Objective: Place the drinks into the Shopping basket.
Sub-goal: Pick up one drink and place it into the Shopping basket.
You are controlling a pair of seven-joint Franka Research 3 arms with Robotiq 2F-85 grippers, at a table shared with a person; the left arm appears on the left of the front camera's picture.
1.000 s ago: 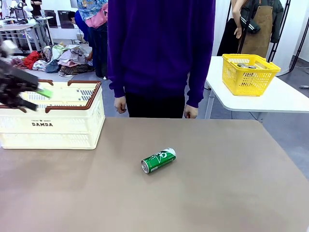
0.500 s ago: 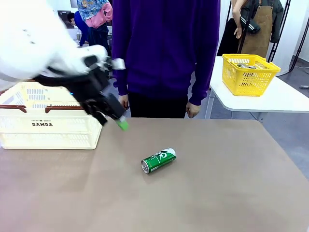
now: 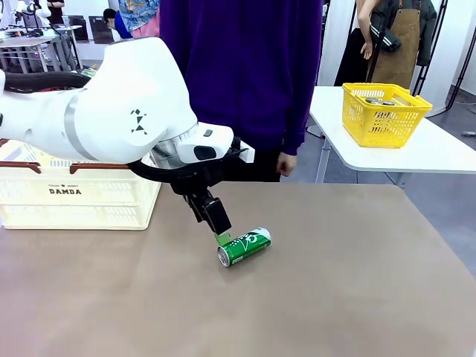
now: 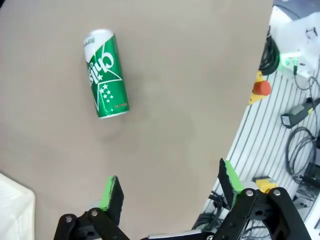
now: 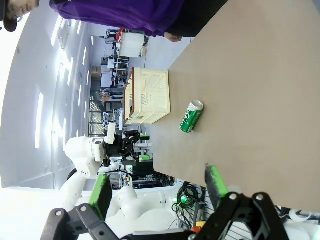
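The green drink can lies on its side on the brown table, a little below the middle of my front view. It is angled, with one silver end toward the lower left and the white lettering facing up. It is outside the Shopping basket, which sits at the left edge of the frame on the far part of the table, cream-white with a brown rim and "DAMDA" on its side.

My left tool reaches in from the left and points down. From the front, its green pad looks just beside the can's lower-left end. The left wrist view settles it: the can is in the upper left of that frame, apart from the fingers. The left tool stands wide, with only bare table between its pads, holding nothing.

In the right wrist view, the right tool is also spread wide and empty at the bottom of the frame. The can is near the middle, well apart from it, and the basket is just up and left of the can.

Behind the table, across the top centre of the front view, stands a person in a purple sweater, one hand hanging at the table's far edge. In the upper right, a yellow mesh basket sits on a separate white table.
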